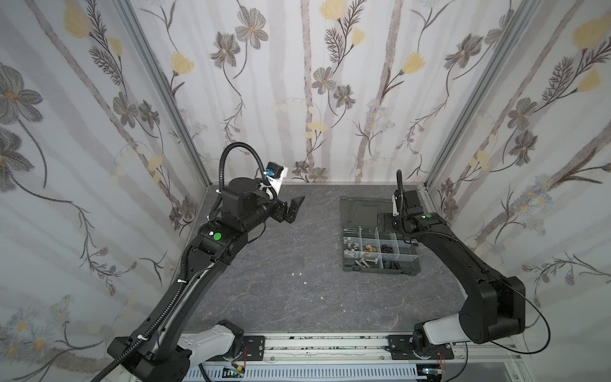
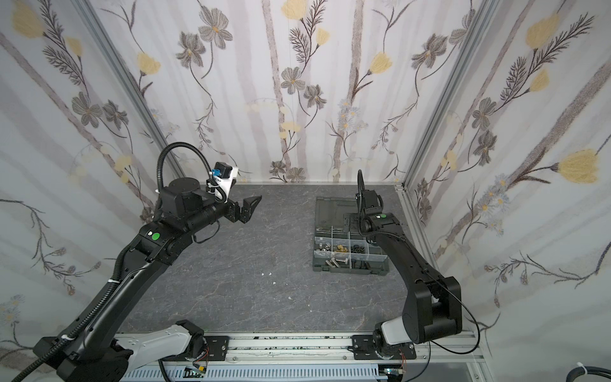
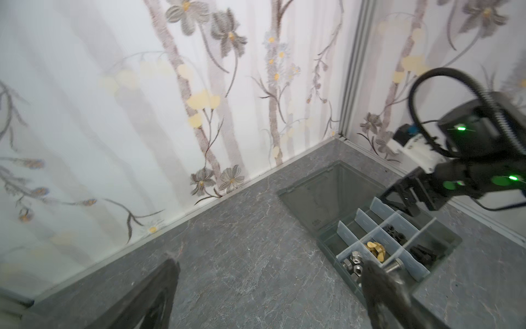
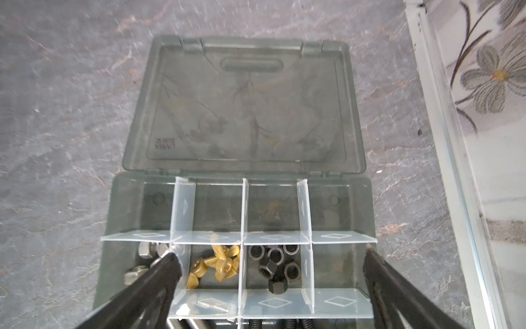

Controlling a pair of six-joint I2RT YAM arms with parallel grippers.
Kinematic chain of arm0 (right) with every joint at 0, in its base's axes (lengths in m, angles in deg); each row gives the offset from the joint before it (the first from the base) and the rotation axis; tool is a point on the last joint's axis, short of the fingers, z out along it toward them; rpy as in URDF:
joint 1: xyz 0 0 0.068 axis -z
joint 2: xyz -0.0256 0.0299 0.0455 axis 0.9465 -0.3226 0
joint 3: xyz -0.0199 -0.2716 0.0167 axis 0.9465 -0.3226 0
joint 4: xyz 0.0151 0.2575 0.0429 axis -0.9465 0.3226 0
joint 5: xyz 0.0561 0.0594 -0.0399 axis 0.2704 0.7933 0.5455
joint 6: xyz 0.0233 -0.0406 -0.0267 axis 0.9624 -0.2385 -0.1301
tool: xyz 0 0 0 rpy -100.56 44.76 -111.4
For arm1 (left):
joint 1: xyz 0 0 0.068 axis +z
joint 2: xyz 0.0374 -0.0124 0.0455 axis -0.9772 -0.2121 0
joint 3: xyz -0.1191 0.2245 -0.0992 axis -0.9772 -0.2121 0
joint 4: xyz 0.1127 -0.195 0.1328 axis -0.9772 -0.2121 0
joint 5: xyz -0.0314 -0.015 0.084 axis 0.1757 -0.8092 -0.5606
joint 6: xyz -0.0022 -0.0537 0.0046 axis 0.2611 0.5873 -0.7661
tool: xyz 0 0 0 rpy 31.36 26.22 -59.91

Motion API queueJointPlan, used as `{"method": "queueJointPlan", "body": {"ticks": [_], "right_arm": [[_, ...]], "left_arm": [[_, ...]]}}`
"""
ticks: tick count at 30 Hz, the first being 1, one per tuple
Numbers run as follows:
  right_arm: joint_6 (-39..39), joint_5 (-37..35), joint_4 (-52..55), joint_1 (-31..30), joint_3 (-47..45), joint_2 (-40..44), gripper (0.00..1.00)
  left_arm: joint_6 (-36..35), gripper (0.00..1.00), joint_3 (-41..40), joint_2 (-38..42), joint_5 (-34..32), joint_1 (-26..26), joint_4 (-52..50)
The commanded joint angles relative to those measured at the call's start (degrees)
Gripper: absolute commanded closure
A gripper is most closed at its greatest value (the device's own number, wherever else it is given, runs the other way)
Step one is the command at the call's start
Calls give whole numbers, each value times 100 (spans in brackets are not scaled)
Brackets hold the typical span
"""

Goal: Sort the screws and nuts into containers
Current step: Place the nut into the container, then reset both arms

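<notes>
A dark grey translucent organizer box (image 1: 380,272) is seen in both top views on the right rear part of a grey marbled surface (image 1: 281,281). Its hinged lid (image 4: 247,114) is laid open flat towards the back wall. The box is split into small compartments (image 4: 216,210) by clear plastic dividers (image 4: 244,205).

In the middle row, silver nuts (image 4: 142,256), brass-coloured nuts (image 4: 222,265) and black nuts (image 4: 276,262) are each kept in a separate compartment, side by side. In the row nearest the robot, silver screws (image 1: 363,263) are held in one compartment and black screws (image 1: 395,264) in the next.

The right end effector (image 4: 270,253) is positioned above the box. Its fingers (image 4: 159,284) are spread wide apart, and nothing is gripped between them.

The left end effector (image 1: 295,208) is raised over the left rear part of the surface, well apart from the box. It too is released, with nothing held between its fingers (image 3: 159,284).

A few small white specks (image 1: 296,274) are scattered on the surface near its middle. The workspace is enclosed by walls (image 1: 297,82) covered in floral wallpaper.
</notes>
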State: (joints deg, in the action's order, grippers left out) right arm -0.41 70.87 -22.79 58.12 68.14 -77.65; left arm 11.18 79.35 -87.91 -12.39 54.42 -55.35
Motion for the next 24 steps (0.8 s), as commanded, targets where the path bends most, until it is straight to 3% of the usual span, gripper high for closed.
{"method": "queueJointPlan", "body": {"ticks": [1, 5, 11, 16, 21, 24], "right_arm": [[-164, -7, -710, -4, 26, 283, 0], [-407, -16, -1454, 5, -174, 606, 0], [-687, -181, -2430, 59, -718, 966, 0], [-899, 34, -3251, 118, -1481, 1439, 0], [-990, 61, -4091, 128, -2377, 1951, 0], [-923, 458, -4440, 128, -2897, 2193, 0]], "left_arm": [[720, 0, -621, 67, 530, 494, 1421], [1084, 0, -1330, 89, 177, 902, 2274], [1588, 0, -2653, 432, -1132, 1483, 3598], [2315, 0, -4126, 542, -925, 2371, 4892], [2077, 0, -5208, 380, -1601, 2412, 6248], [1827, 0, -5566, 88, -1954, 2410, 6736]]}}
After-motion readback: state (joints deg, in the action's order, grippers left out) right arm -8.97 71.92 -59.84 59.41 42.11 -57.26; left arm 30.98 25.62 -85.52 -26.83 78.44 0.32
